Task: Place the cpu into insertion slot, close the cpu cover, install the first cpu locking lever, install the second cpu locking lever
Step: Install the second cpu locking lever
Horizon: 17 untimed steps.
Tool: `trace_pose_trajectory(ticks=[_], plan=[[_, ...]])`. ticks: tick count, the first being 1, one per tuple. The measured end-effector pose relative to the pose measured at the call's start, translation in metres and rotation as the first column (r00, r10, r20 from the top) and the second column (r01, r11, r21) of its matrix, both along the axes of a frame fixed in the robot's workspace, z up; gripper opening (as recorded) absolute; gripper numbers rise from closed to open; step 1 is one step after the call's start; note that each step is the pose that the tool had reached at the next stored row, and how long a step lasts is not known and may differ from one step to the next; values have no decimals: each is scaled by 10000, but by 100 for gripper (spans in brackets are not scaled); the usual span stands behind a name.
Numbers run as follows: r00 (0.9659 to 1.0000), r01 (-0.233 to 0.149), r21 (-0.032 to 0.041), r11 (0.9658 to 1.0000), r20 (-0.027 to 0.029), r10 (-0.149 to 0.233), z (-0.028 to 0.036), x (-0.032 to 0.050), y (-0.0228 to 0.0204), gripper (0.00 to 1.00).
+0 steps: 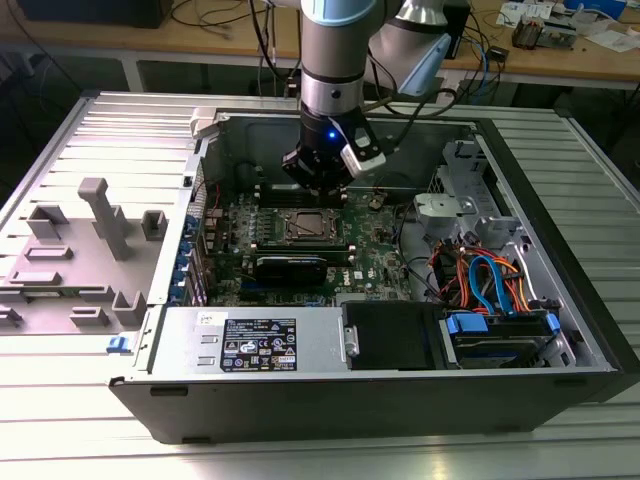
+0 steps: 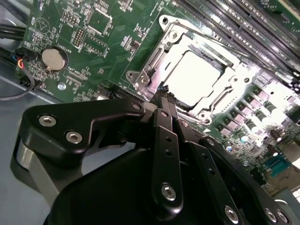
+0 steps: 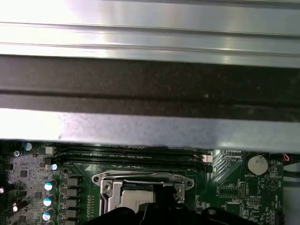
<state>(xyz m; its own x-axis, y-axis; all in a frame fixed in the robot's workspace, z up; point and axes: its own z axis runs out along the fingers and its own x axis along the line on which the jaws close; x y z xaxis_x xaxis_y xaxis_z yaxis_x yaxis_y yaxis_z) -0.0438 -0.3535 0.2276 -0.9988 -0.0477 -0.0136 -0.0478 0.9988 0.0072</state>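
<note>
The cpu (image 2: 194, 77), with its silver-grey top, lies flat in the insertion slot (image 2: 138, 79) on the green board. The cpu cover (image 2: 157, 56), a silver frame, lies down around it with the chip showing through its window. My gripper (image 2: 164, 93) hovers just above the socket's near edge with its black fingers pressed together and nothing between them. In the exterior view the gripper (image 1: 322, 188) hangs right behind the socket and cpu (image 1: 307, 227). In the first wrist view the cover (image 3: 140, 178) and the chip (image 3: 133, 197) sit just beyond the gripper (image 3: 157, 208).
Long memory slots (image 2: 234, 18) run beside the socket and a coin cell (image 2: 51, 58) sits off to one side. A black finned card (image 1: 290, 268), a power supply (image 1: 250, 345) and a drive bay with blue and orange cables (image 1: 490, 285) fill the case. Case walls enclose the board.
</note>
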Motion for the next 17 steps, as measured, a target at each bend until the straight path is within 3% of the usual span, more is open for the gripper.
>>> trace_pose_trajectory(ticks=[9, 17], plan=[[10000, 0, 0, 10000, 0, 0, 0, 0, -89, 11], [10000, 0, -1, 10000, -1, 0, 0, 0, -99, 11]])
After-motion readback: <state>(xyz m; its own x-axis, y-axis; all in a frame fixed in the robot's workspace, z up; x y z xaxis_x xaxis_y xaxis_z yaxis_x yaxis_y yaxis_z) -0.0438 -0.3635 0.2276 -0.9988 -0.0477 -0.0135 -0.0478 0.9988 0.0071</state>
